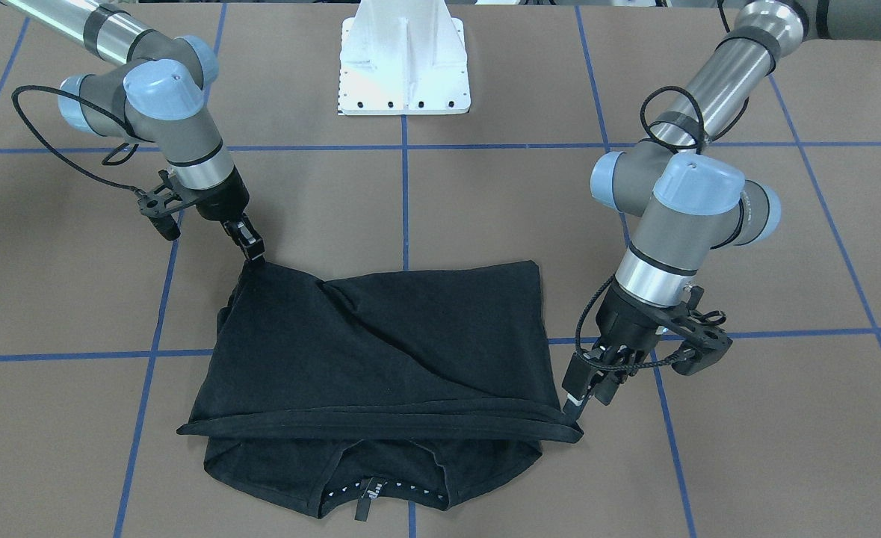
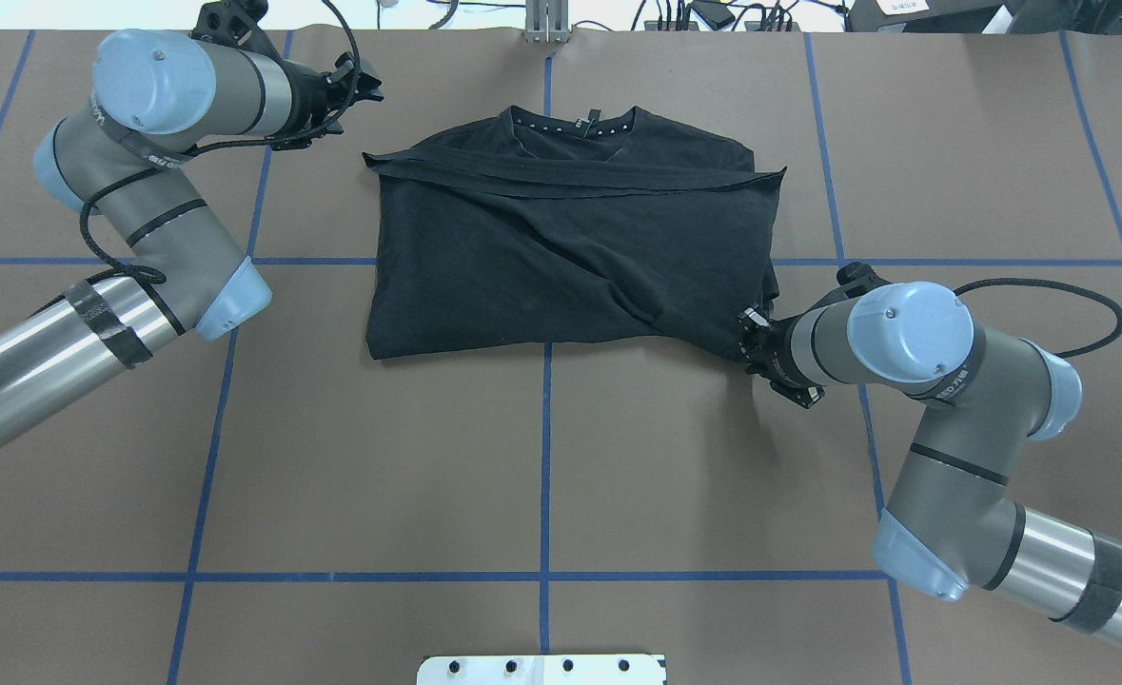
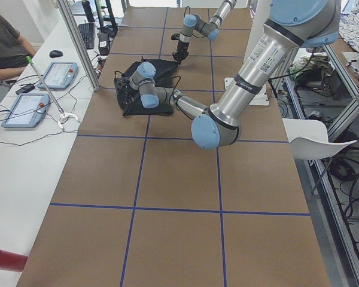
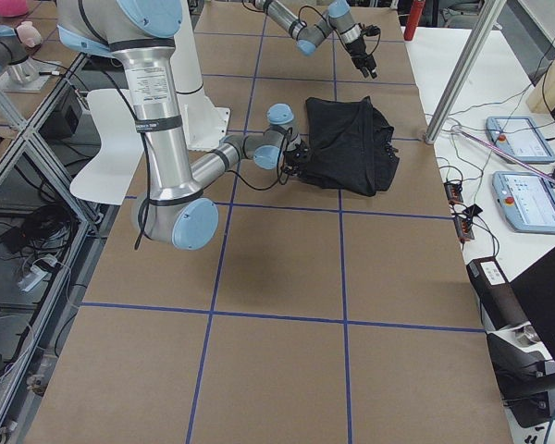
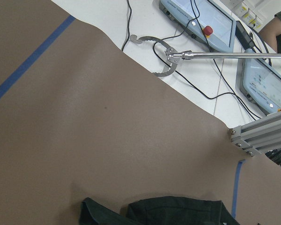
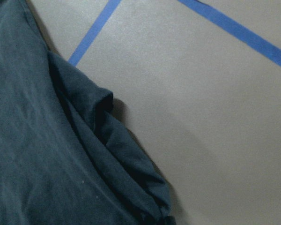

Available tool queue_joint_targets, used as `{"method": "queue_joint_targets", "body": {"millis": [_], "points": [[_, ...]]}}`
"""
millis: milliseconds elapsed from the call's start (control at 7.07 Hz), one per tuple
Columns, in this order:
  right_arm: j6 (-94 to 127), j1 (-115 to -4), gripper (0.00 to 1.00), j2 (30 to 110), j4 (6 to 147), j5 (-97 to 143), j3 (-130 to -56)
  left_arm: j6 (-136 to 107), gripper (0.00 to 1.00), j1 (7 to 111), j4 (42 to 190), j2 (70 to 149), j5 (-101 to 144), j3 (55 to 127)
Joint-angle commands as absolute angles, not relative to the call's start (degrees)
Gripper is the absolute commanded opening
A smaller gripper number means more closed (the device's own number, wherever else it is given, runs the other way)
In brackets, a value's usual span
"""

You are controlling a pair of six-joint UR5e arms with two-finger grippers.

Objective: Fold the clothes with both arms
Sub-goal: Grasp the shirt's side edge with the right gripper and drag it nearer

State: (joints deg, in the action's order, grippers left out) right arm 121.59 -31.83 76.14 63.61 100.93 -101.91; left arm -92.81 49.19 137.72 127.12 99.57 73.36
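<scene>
The black T-shirt lies folded on the brown table, plain side up, collar at the far edge from the robot; its logo is hidden. It also shows in the overhead view. My right gripper is closing on the shirt's near corner; overhead it sits at the shirt's near right corner. My left gripper hangs just above the folded hem's far left corner, jaws apart, holding nothing. The left wrist view shows only the shirt's edge.
The white base pedestal stands at the robot's side of the table. Blue tape lines grid the brown surface. Past the table's far edge are control tablets, cables, a metal grabber tool and an aluminium post.
</scene>
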Motion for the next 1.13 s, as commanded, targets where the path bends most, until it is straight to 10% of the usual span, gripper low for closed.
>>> {"method": "queue_joint_targets", "body": {"millis": [0,424,990], "points": [[121.29,-32.78,0.00,80.30,63.98,103.62,-107.97,-92.81,0.73,49.04,137.72,127.09,99.75,73.39],[125.83,-21.41,0.00,85.25,78.70,104.67,-125.64,-92.90,0.73,48.69,137.64,127.18,100.11,74.43],[135.70,-0.31,0.12,82.54,78.93,108.64,-128.50,-92.99,0.73,48.52,132.39,127.18,108.17,81.71]]}}
